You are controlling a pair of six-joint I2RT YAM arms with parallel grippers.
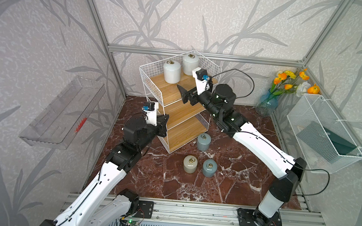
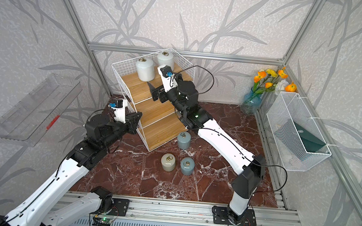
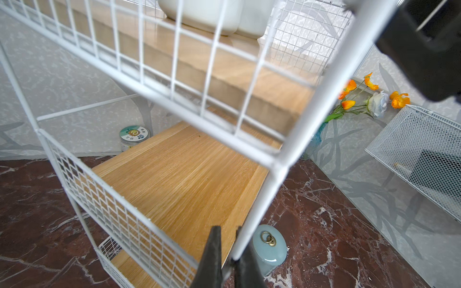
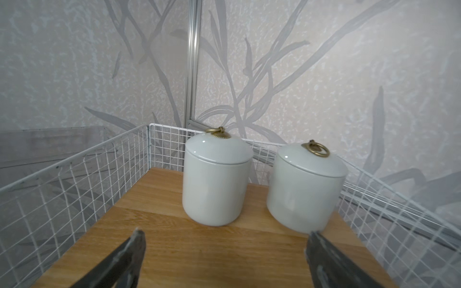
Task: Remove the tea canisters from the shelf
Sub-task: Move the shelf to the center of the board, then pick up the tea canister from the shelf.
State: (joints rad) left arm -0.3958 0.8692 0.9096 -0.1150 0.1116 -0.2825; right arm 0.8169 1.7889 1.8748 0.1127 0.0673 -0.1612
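Observation:
Two white tea canisters (image 1: pixel 171 71) (image 1: pixel 190 64) stand side by side on the top board of the shelf (image 1: pixel 146 86), a white wire rack with wooden boards. My right gripper (image 4: pixel 225 235) hovers open over that board, a short way in front of both white canisters (image 4: pixel 214 184) (image 4: pixel 304 189) and touching neither. My left gripper (image 3: pixel 227 230) is shut on a corner post of the shelf (image 3: pixel 259 199) at middle-tier height. On the marble floor in front of the shelf stand a blue-grey canister (image 1: pixel 203 142), a beige one (image 1: pixel 190 167) and another blue-grey one (image 1: pixel 210 168).
A blue glass vase of flowers (image 1: pixel 267 104) stands in the back right corner. A white mesh basket (image 1: pixel 321 134) hangs on the right wall and a clear plastic tray (image 1: pixel 63 112) on the left wall. A small round tin (image 3: pixel 133 136) sits behind the shelf.

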